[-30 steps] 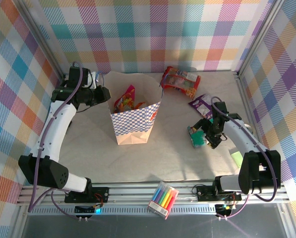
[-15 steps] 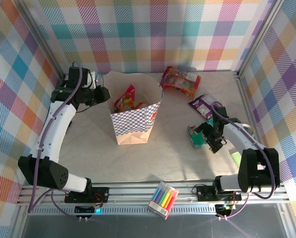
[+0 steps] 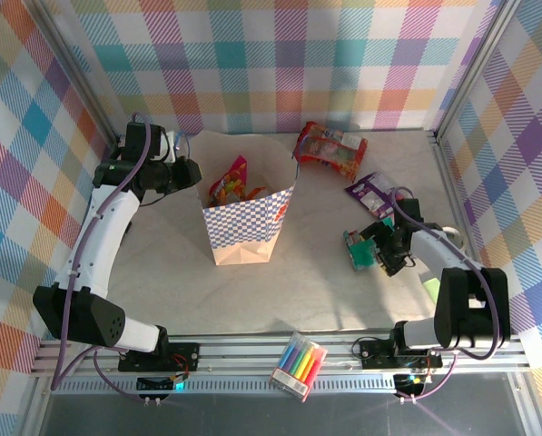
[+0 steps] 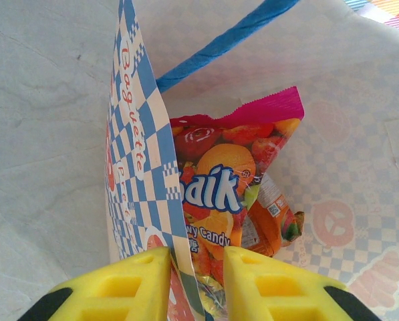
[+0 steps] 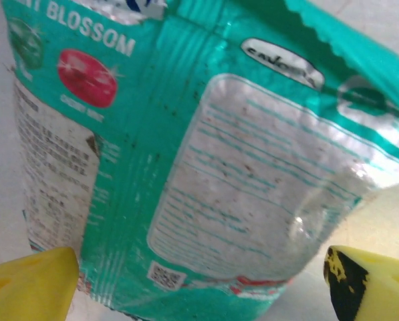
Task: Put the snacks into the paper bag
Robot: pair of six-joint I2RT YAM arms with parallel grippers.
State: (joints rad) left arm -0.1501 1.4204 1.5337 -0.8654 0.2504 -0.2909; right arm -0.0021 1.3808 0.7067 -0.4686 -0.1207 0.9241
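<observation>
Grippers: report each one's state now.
Left gripper: shut on the paper bag wall.
Right gripper: open, jaws either side of the teal packet.

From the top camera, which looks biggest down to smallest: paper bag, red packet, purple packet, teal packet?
Largest: paper bag.
Next: red packet.
Then purple packet and teal packet look about alike; the teal one is partly covered, so I can't rank them.

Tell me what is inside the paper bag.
Inside the paper bag stands a pink-edged candy packet, an orange packet partly showing behind it. The bag's bottom beneath them is covered, so anything deeper cannot be seen.
</observation>
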